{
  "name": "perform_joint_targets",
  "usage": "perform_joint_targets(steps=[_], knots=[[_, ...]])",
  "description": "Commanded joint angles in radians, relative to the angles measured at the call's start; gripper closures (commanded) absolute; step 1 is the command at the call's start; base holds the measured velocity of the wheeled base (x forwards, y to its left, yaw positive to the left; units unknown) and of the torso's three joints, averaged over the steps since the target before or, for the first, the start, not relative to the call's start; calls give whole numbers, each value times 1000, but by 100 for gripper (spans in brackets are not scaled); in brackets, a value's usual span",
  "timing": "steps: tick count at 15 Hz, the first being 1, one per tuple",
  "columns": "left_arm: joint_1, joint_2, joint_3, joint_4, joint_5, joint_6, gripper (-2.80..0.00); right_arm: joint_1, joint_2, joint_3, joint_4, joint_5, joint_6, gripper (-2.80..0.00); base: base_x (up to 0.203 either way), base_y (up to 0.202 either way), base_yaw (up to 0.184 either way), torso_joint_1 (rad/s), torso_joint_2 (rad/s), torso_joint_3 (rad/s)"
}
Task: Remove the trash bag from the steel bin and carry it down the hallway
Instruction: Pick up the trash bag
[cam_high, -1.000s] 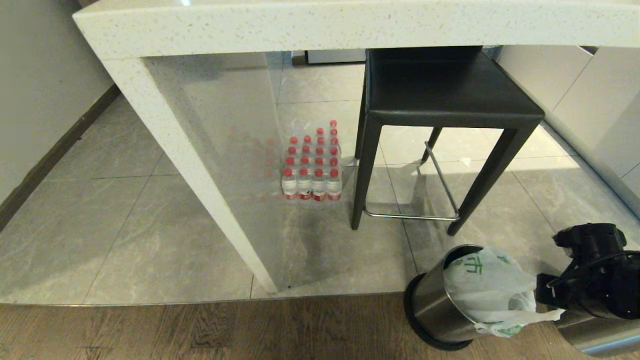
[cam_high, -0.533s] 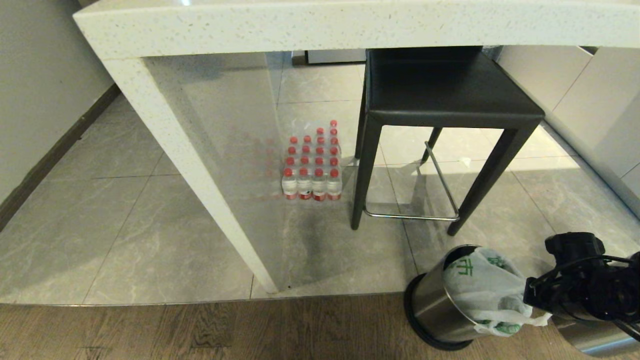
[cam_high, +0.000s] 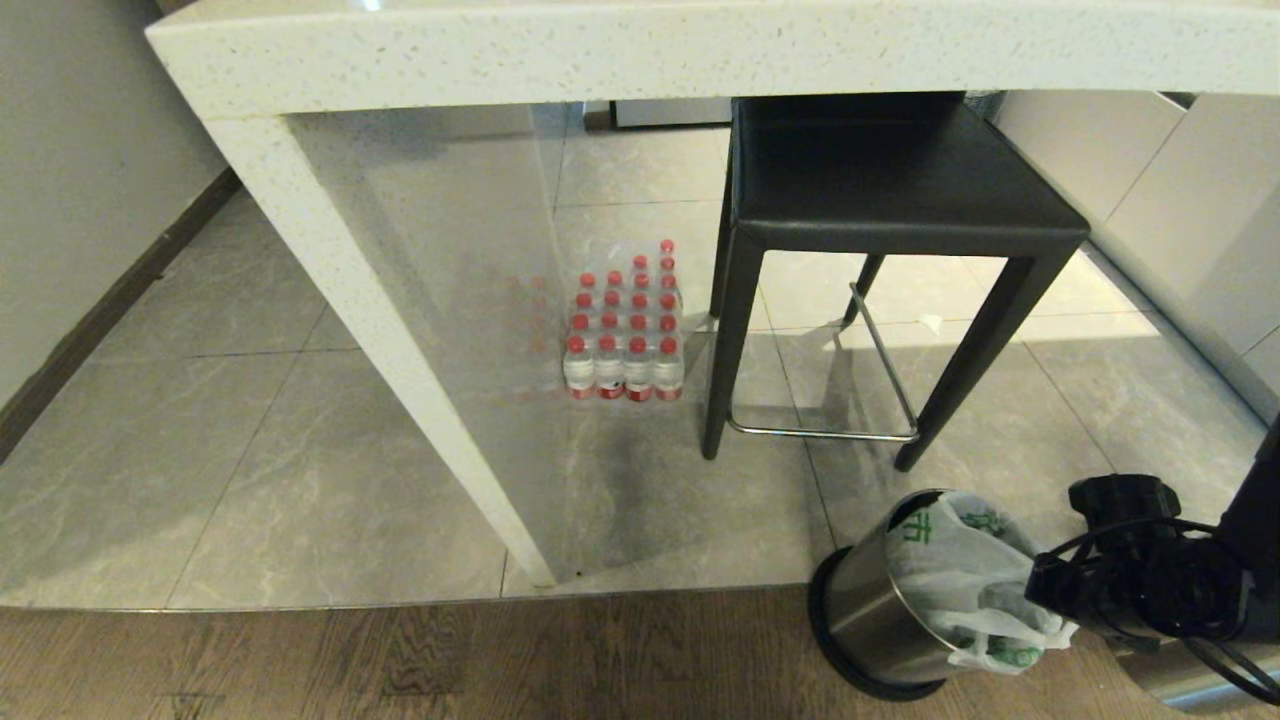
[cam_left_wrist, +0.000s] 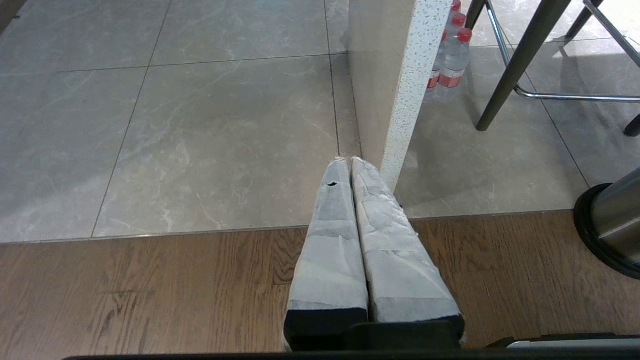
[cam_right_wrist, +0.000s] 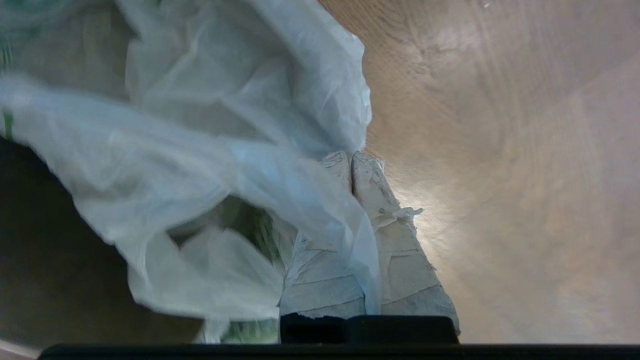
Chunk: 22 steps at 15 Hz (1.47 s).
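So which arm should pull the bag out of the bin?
Right. The right gripper is shut on the bag at the bin. The left gripper is shut, empty, over bare floor away from it.

The right hand (cam_high: 1045, 590) has slid toward nine o'clock in the head view, closing on the steel bin (cam_high: 870, 620) and sinking a little. The trash bag (cam_high: 960, 570) (its fingers clamped on the film) has bunched up, its loose flap drawn in toward the bin's mouth and less spread out.
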Motion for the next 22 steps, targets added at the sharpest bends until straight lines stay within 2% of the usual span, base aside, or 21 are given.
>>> perform_joint_targets(steps=[1,5,12,15,22], knots=[[0,0,0,1,1,-1,0,-11,16,2,-2,8,18,0,0,0,0,0,0,0],[0,0,0,1,0,-1,0,-25,33,-45,-20,17,30,0,0,0,0,0,0,0],[0,0,0,1,0,-1,0,-23,-8,-32,-12,10,33,0,0,0,0,0,0,0],[0,0,0,1,1,0,0,-3,-188,-30,49,15,27,0,0,0,0,0,0,0],[0,0,0,0,0,-1,0,165,-814,-22,458,14,-1,0,0,0,0,0,0,0]])
